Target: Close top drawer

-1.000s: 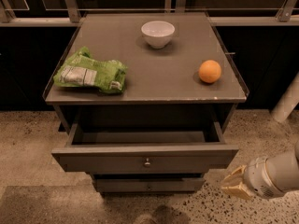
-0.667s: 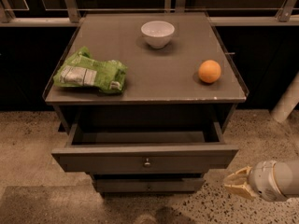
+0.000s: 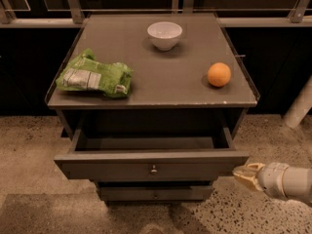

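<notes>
Below the front edge of the worktop (image 3: 170, 89), the top drawer (image 3: 112, 168) stands pulled well out, its dark inside open to view, so the closing is not yet done. The whole push is left. The gripper (image 3: 246, 174) hangs low, just beside the drawer front's right end, near it but seemingly not touching. It is closed, and nothing shows in its hold. It looks poised for the start of the push, in my judgement, with no contact made.

The drawer front is a flat grey rectangle, matt and smooth, with one small round metal knob (image 3: 153, 169) at its centre. Under it sits a narrower drawer (image 3: 156, 193) of the same grey, shut.

The worktop is a smooth, dull grey slab with a thin raised rim. Near its back edge stands a glossy white bowl (image 3: 165, 34), round and empty as far as can be seen. A round orange (image 3: 219, 74) lies toward the right edge. A crinkled green bag (image 3: 94, 79), soft and shiny, lies at the front left corner. The floor (image 3: 39, 145) is speckled stone.
</notes>
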Action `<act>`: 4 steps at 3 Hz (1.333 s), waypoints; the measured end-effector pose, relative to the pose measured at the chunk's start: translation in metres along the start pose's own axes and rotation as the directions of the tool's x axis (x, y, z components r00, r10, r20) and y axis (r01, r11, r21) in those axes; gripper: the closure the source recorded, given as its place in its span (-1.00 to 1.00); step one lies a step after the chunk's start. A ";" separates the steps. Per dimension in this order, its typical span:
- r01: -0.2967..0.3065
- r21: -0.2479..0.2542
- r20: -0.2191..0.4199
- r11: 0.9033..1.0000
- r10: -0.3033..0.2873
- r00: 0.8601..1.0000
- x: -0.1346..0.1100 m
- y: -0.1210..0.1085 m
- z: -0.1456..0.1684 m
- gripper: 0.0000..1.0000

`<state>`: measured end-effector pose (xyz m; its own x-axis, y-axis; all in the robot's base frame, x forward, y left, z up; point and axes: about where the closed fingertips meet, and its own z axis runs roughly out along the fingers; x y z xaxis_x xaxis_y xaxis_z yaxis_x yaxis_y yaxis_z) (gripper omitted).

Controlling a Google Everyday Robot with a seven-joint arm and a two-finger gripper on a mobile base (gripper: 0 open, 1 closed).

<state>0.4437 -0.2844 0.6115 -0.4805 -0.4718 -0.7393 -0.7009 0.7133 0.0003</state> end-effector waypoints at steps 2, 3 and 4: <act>0.040 0.073 0.043 0.997 -0.043 0.998 -0.034 -0.032 0.027 1.00; 0.040 0.073 0.043 0.997 -0.043 0.998 -0.033 -0.032 0.026 1.00; 0.086 0.092 0.050 0.992 -0.091 0.995 -0.065 -0.045 0.048 1.00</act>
<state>0.5319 -0.2616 0.6274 -0.3880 -0.5084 -0.7687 -0.6879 0.7148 -0.1256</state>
